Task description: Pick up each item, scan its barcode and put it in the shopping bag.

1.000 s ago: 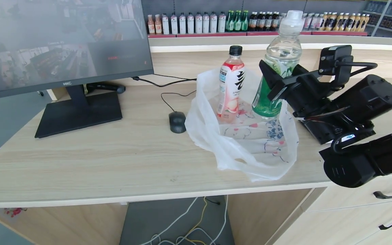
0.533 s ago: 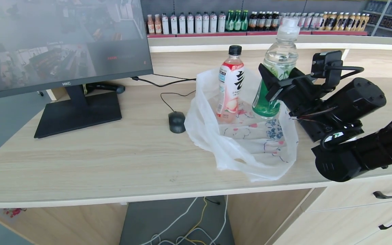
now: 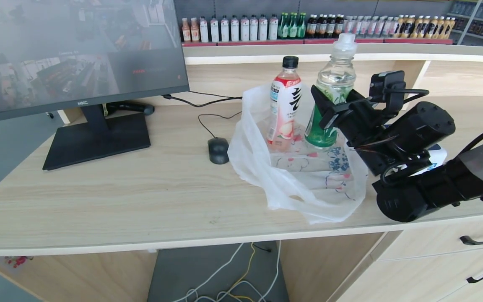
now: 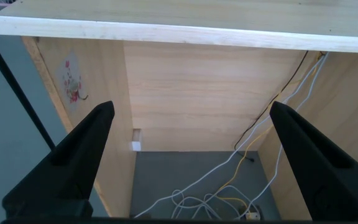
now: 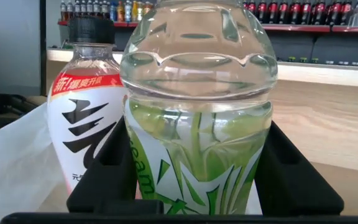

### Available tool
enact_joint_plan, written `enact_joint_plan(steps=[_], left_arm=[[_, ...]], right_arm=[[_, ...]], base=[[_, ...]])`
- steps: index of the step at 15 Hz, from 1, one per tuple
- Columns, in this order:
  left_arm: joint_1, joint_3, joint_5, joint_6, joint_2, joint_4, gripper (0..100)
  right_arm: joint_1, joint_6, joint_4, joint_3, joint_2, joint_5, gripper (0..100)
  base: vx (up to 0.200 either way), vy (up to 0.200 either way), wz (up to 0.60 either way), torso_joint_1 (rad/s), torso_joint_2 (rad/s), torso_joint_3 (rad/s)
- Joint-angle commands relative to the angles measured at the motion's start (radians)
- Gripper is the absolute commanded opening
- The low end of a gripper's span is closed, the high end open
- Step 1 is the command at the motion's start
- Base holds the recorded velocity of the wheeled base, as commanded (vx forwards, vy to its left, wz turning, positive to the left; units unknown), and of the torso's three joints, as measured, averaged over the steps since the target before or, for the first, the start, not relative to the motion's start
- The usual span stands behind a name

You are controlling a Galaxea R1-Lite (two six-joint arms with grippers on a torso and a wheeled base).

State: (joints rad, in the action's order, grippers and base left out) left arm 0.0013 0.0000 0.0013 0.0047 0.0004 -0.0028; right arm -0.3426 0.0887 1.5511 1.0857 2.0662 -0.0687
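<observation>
You have two bottles and one bag. The right claw is clamped around the clear plastic bottle with the green label and white cap, upright, its base low in the open mouth of the thin white plastic shopping bag. Whether it touches the bottom, you cannot tell. Just beside it, the pink-and-white labelled bottle with the black cap stands in the bag.

The bag's front fold lies near the front edge of the pale wooden surface, with bare wood to its left. One black mouse sits just left of the bag, and one black monitor stands farther left.

The left claw is in front of the surface with its fingers spread wide, holding nothing.
</observation>
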Motion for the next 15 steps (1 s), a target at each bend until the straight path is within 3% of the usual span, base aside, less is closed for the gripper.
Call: enact_joint_plan(steps=[1, 15], left_arm=[[0.0, 0.0, 0.0, 0.0, 0.0, 0.0, 100], [0.0, 0.0, 0.0, 0.0, 0.0, 0.0, 100]], right_arm=[[-0.001, 0.0, 0.001, 0.003, 0.031, 0.0, 0], [0.013, 0.0, 0.001, -0.007, 0.066, 0.0, 0]], base=[[0.0, 0.0, 0.0, 0.0, 0.0, 0.0], [0.0, 0.0, 0.0, 0.0, 0.0, 0.0]])
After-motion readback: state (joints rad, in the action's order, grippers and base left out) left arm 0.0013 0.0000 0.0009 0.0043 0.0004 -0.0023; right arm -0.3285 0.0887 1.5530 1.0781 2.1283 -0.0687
